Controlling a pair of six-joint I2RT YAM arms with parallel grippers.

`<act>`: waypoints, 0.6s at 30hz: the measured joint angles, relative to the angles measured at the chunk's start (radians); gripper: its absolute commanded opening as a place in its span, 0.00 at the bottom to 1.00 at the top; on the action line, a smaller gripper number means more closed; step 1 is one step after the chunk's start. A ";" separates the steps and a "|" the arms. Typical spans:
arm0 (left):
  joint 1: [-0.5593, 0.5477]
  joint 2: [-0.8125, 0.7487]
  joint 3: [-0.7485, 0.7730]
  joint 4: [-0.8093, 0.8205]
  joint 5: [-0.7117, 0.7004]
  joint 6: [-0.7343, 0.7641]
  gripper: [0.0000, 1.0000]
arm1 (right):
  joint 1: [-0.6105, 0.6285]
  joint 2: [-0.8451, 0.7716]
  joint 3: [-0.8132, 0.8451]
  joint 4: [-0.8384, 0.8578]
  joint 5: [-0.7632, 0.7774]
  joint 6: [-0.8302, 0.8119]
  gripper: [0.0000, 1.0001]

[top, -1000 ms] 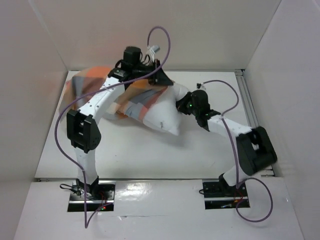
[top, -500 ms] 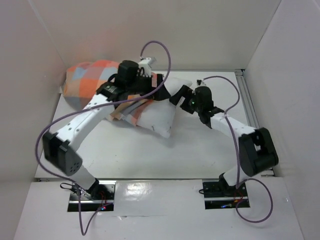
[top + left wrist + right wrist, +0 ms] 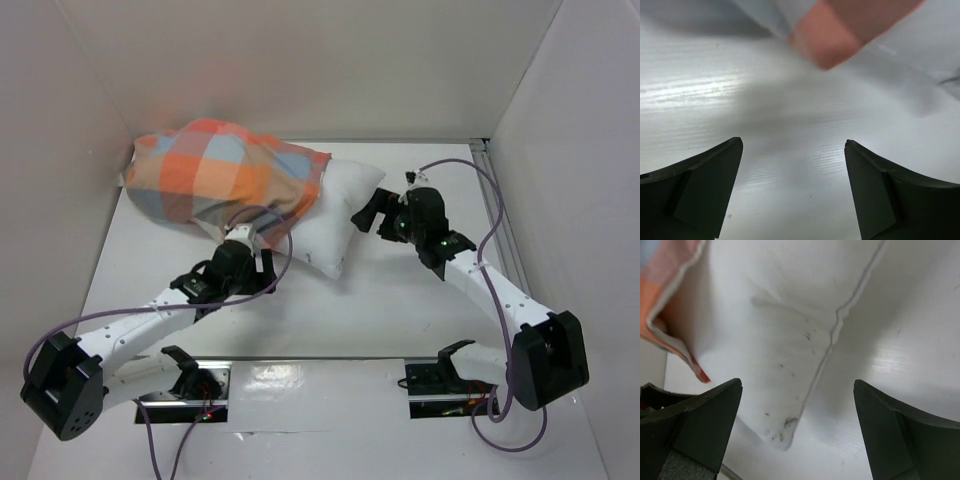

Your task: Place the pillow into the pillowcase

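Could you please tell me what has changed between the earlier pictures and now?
Both hands have let go and now stand open. The left hand drew back toward its base, away from the pillowcase. The right hand backed off the pillow to the right. The bundle, held up before, has settled on the table at the far left. Unchanged: the pillow's right end still sticks out of the pillowcase.
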 measured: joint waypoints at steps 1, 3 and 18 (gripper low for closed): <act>-0.011 -0.002 -0.043 0.021 -0.013 -0.008 0.97 | 0.000 0.001 -0.017 -0.010 -0.014 -0.002 1.00; -0.024 0.007 -0.082 0.072 -0.034 -0.023 0.97 | 0.000 0.007 -0.040 -0.016 -0.044 -0.011 1.00; 0.048 0.317 0.023 0.397 -0.129 -0.021 0.53 | 0.019 0.222 -0.047 0.042 -0.290 -0.070 0.94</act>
